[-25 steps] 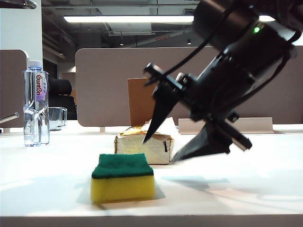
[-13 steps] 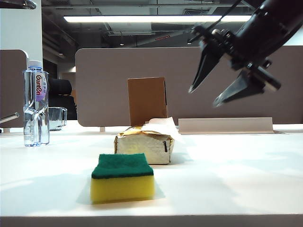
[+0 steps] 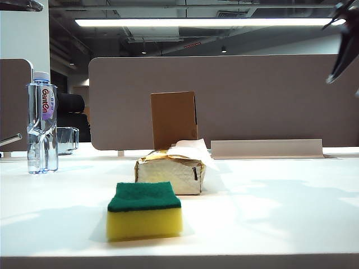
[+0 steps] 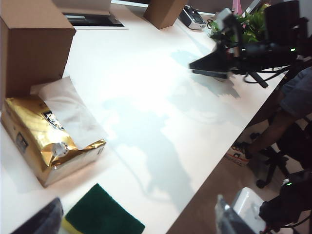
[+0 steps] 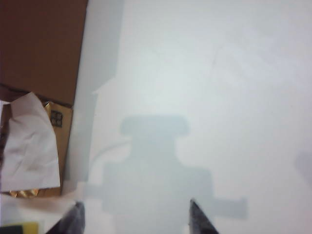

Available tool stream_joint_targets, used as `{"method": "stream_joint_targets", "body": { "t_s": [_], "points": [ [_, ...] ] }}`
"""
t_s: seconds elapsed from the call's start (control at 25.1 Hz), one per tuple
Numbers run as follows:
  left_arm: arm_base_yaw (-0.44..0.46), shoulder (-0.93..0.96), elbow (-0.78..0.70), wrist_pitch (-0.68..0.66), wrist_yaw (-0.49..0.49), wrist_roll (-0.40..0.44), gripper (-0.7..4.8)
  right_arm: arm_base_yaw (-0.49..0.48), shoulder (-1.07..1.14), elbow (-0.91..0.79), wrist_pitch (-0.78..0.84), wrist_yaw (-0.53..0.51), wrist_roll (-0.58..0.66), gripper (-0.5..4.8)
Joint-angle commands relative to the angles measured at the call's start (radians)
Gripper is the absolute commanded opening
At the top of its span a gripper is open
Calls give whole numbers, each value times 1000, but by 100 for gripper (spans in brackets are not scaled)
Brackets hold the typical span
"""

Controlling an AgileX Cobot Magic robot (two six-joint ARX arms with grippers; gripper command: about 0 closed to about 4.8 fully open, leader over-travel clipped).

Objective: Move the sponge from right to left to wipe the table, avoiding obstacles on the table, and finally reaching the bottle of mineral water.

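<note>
Since a second ago your right claw (image 3: 349, 47) has swung from just beside the pack up and off to the right edge of the exterior view; nothing else has moved. Both claws are released and grasping nothing: the right one's fingers (image 5: 199, 218) stand apart over bare table (image 5: 219, 73), and the left claw (image 4: 139, 219) hangs spread, away from the sponge's (image 3: 145, 210) green top. That sponge lies well left of and below the right claw, in front of the pack (image 3: 170, 171), with the box (image 3: 174, 119) behind and the bottle (image 3: 42, 123) far left. To grip well, I judge, come down square over the sponge, close on its yellow sides, then wipe leftward along the near edge, clear of the pack
</note>
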Motion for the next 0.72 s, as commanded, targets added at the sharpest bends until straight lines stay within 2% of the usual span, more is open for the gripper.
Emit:
{"method": "stream_joint_targets", "body": {
  "t_s": [0.04, 0.16, 0.36, 0.6, 0.72],
  "points": [
    [0, -3, 6, 6, 5, 37, 404, -66, -92, 3, -126, -34, -77, 274],
    [0, -3, 6, 6, 5, 37, 404, -99, -190, 3, -196, -34, -84, 274],
    [0, -3, 6, 6, 5, 37, 404, -95, -348, 3, -299, -42, -82, 269],
    [0, -4, 6, 6, 8, 37, 404, -94, -476, 3, -333, -167, -48, 260],
    [0, -9, 6, 2, 13, 37, 404, -31, -540, 3, -367, -222, 16, 255]
  ]
}}
